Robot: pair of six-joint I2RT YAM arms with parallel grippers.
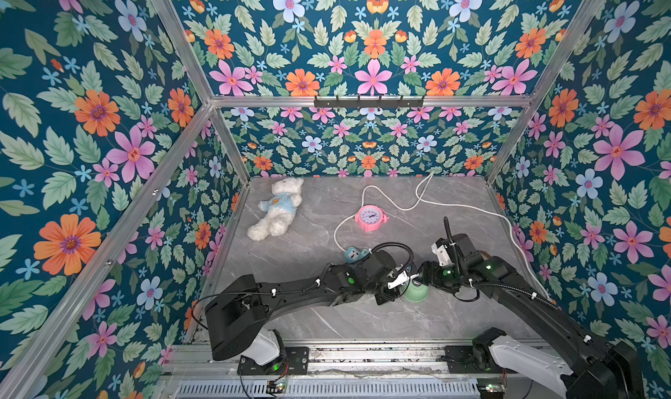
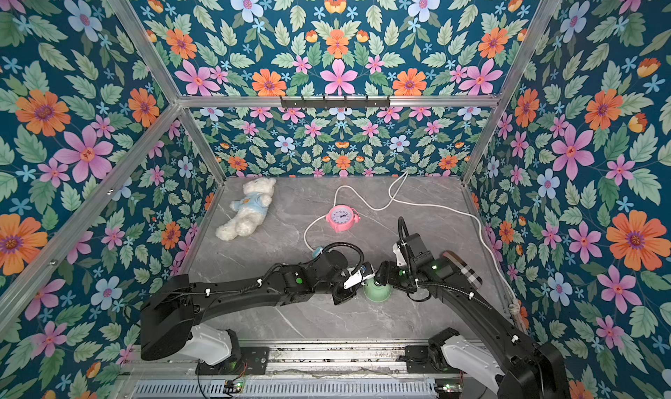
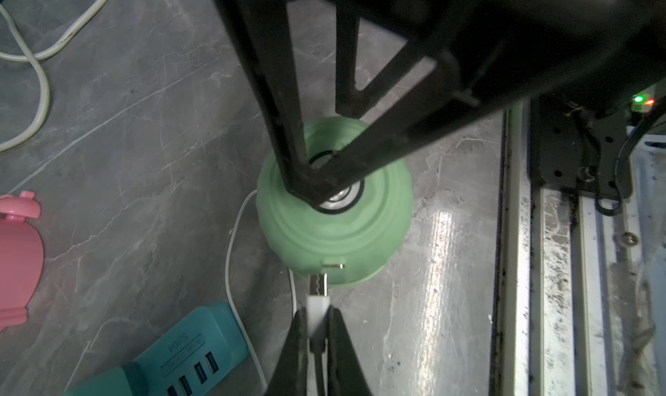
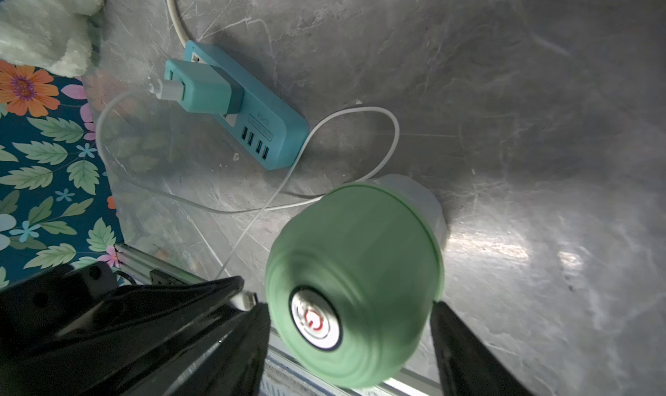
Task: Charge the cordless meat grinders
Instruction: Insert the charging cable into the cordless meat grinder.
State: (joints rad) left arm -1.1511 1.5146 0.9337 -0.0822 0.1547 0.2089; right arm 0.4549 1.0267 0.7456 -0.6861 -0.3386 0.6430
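The coming move depends on lining up the plug (image 3: 317, 300) with the port (image 3: 333, 266). The grinder (image 1: 415, 293) stands upright on the worktop (image 1: 326, 321), nearer the front edge than the back and a little right of the middle, between the two arms in both top views. The left gripper (image 3: 317, 316) is clamped on the plug's white body. The plug's long axis runs straight out past the fingertips toward the grinder's side wall, low by the skirt. The grinder lies directly ahead of this gripper, to the robot's right. The metal tip is right at the wall but not in the port. The slot shows bare, a little to one side of the tip's line and seemingly slightly higher on the wall. Whether the tip touches the plastic I cannot tell. The right gripper (image 4: 350, 307) straddles the dome from the opposite side. Its jaws are spread wide, one finger close on each flank, with the button (image 4: 316, 318) between them. I cannot tell whether the pads press the shell or stand just clear. The cable (image 4: 281, 176) lies slack on the worktop, running back toward the strip (image 4: 277, 138). In my judgement the left arm is the one to do the insertion, and it needs a small sideways correction before pushing in. The grinder may slide if the right jaws are not bracing it.
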